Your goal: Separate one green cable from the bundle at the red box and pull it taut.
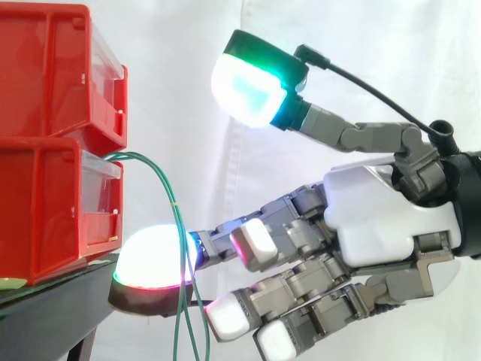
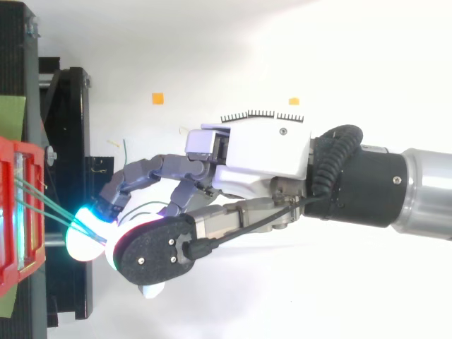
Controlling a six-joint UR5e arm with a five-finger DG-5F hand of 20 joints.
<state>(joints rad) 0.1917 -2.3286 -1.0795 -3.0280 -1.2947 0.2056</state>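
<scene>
From the side, 2 red bins (image 1: pixel 45 150) sit stacked on a black stand (image 1: pixel 60 308) before the white curtain (image 1: pixel 188 45). The green cables (image 1: pixel 171 192) leave the front of the lower bin, arch over and hang down past the edge of the stand.

The hand (image 1: pixel 391 218) reaches in level with its thumb (image 1: pixel 252 86) lifted high, glowing green and well apart from the fingers. The hand is spread and pinches nothing. Its leading fingertip (image 1: pixel 150 259) glows white and magenta just beside the stand. The hanging cables cross in front of it. The other fingers hang loosely bent below it, with white pads.

The top view gives the layout across the worktop. 2 green strands (image 2: pixel 42 201) run from the red bin (image 2: pixel 10 212) straight to the cyan-lit fingertip (image 2: pixel 83 227) and meet it there. The back of the thumb (image 2: pixel 155 254) covers the spot beside it. 2 small orange markers (image 2: pixel 157 98) lie on the white surface.
</scene>
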